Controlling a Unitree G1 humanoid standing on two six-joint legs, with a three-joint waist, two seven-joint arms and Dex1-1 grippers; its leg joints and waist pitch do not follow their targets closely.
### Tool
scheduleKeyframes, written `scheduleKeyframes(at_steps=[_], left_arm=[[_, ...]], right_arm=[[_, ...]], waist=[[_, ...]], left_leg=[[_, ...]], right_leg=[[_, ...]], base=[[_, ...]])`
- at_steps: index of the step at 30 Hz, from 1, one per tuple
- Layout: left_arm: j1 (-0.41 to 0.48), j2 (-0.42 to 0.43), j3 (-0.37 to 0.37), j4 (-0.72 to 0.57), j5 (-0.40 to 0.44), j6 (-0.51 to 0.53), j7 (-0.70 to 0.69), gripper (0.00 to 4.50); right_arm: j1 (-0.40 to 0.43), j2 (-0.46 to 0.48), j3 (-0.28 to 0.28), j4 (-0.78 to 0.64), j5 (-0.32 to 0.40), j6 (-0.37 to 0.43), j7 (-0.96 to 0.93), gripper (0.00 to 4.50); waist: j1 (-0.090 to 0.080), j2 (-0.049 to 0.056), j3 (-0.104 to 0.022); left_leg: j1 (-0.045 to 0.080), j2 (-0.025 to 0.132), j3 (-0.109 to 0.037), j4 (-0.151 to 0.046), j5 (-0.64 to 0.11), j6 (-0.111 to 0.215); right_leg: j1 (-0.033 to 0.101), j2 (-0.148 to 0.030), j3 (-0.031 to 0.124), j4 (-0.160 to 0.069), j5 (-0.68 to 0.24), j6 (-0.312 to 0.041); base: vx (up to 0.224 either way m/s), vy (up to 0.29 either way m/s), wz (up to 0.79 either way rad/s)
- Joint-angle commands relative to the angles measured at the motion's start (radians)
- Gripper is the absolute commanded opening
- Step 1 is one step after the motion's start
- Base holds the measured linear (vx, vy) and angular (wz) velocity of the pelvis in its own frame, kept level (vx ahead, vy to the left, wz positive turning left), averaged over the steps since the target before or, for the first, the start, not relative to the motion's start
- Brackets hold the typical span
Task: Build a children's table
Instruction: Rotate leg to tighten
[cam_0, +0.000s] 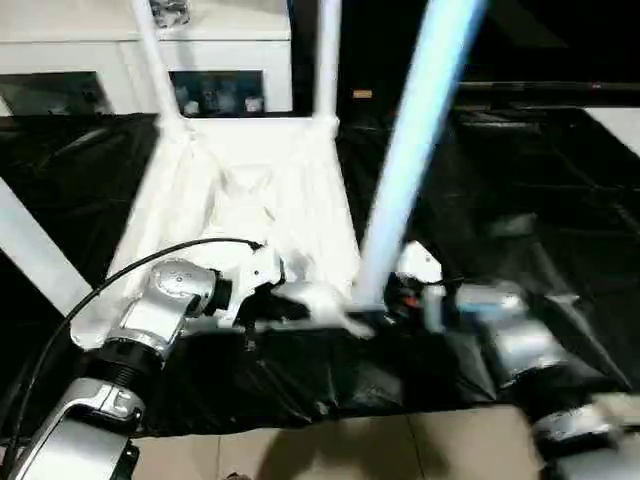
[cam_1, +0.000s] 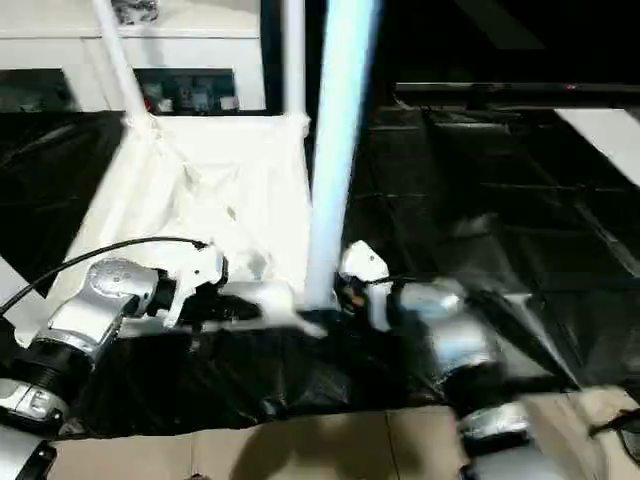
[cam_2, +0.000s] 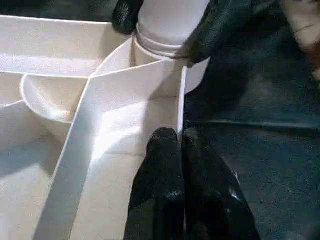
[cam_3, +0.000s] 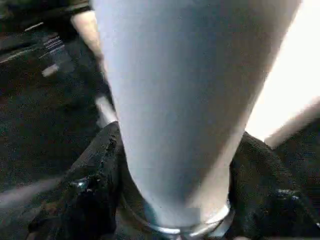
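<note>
white table leg (cam_0: 415, 150) gripped at its base by right gripper (cam_2: 167, 27); left gripper (cam_2: 181, 145) pinches the table rim (cam_2: 181, 100).

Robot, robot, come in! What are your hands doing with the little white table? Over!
Left gripper shut on the table's rim. Right gripper around the near leg at its corner socket. Table upside down on black sheeting. Nothing in the way.

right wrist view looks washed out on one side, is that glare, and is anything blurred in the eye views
Right wrist view: the table leg sits close and soft, grey-blue in shade, with a blown-out white patch beside it. Left eye view: the near leg and the right hand are smeared. Left wrist view: crisp ribs on the table top's underside, with soft shadows between them.
</note>
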Motion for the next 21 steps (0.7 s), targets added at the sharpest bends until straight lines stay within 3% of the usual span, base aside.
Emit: scheduleKeyframes(at_steps=[1,3,4,5,6,8,11,12,15,17,21], left_arm=[[0.015,-0.055,0.005,-0.069,0.002,0.034,0.092,0.00],[0.026,-0.074,0.002,-0.090,0.005,0.048,0.116,0.00],[0.038,-0.110,-0.004,-0.113,0.015,0.068,0.168,0.00],[0.041,-0.131,-0.006,-0.120,0.020,0.077,0.198,0.00],[0.044,-0.151,-0.008,-0.127,0.025,0.086,0.225,0.00],[0.045,-0.202,-0.026,-0.134,0.045,0.099,0.288,0.00],[0.050,-0.245,-0.044,-0.151,0.050,0.120,0.328,0.00],[0.054,-0.252,-0.056,-0.160,0.057,0.126,0.331,0.00],[0.058,-0.250,-0.068,-0.168,0.064,0.129,0.320,0.00],[0.064,-0.232,-0.070,-0.181,0.061,0.130,0.295,0.00],[0.077,-0.181,-0.053,-0.212,0.042,0.128,0.232,0.00]], right_arm=[[0.029,0.066,0.008,0.015,-0.041,0.033,-0.160,2.64],[0.037,0.098,-0.003,0.005,-0.039,0.037,-0.213,2.64],[0.045,0.149,-0.007,-0.003,-0.045,0.029,-0.283,2.64],[0.044,0.176,-0.007,0.001,-0.056,0.019,-0.330,2.64],[0.040,0.202,-0.009,0.012,-0.071,0.007,-0.391,2.64],[0.009,0.269,-0.022,0.069,-0.088,-0.014,-0.537,2.64],[-0.028,0.323,-0.028,0.122,-0.091,-0.023,-0.627,2.64],[-0.041,0.328,-0.009,0.131,-0.110,-0.031,-0.630,2.64],[-0.046,0.321,0.001,0.124,-0.120,-0.040,-0.616,2.64],[-0.039,0.297,-0.013,0.103,-0.102,-0.042,-0.565,3.20],[-0.014,0.220,-0.031,0.069,-0.077,-0.061,-0.458,3.53]], waist=[[-0.001,0.003,-0.039],[-0.011,0.000,-0.037],[-0.017,0.004,-0.038],[-0.019,0.003,-0.040],[-0.020,0.012,-0.040],[-0.025,0.007,-0.038],[-0.024,0.011,-0.041],[-0.022,0.015,-0.043],[-0.022,0.013,-0.046],[-0.020,0.013,-0.047],[-0.015,0.012,-0.049]], left_leg=[[-0.002,0.009,0.003,-0.078,-0.298,-0.005],[-0.004,0.007,-0.002,-0.081,-0.331,-0.016],[-0.004,0.007,-0.003,-0.082,-0.339,-0.019],[-0.004,0.008,-0.003,-0.082,-0.332,-0.019],[-0.002,0.006,-0.003,-0.081,-0.328,-0.018],[-0.001,0.005,0.001,-0.081,-0.328,-0.024],[0.002,0.004,0.002,-0.079,-0.322,-0.020],[0.002,0.004,0.002,-0.077,-0.317,-0.013],[-0.005,0.001,0.003,-0.075,-0.281,0.002],[-0.007,0.002,0.004,-0.073,-0.250,0.017],[-0.004,0.004,0.007,-0.067,-0.223,0.042]], right_leg=[[0.043,-0.037,0.025,-0.078,-0.325,-0.187],[0.040,-0.036,0.023,-0.087,-0.409,-0.147],[0.038,-0.035,0.024,-0.090,-0.413,-0.139],[0.036,-0.035,0.025,-0.089,-0.388,-0.143],[0.034,-0.033,0.026,-0.089,-0.368,-0.148],[0.028,-0.032,0.028,-0.090,-0.355,-0.157],[0.031,-0.027,0.028,-0.087,-0.306,-0.168],[0.031,-0.027,0.029,-0.085,-0.273,-0.175],[0.039,-0.025,0.027,-0.079,-0.207,-0.182],[0.044,-0.026,0.027,-0.074,-0.156,-0.194],[0.046,-0.026,0.027,-0.070,-0.103,-0.217]], base=[[0.000,0.000,0.00],[0.000,0.000,0.00],[0.000,0.000,0.00],[0.000,0.000,0.00],[0.000,0.000,0.00],[0.000,0.000,0.00],[0.000,0.000,0.00],[0.000,0.000,0.00],[0.000,0.000,0.00],[0.000,0.000,0.00],[0.000,0.000,0.00]])
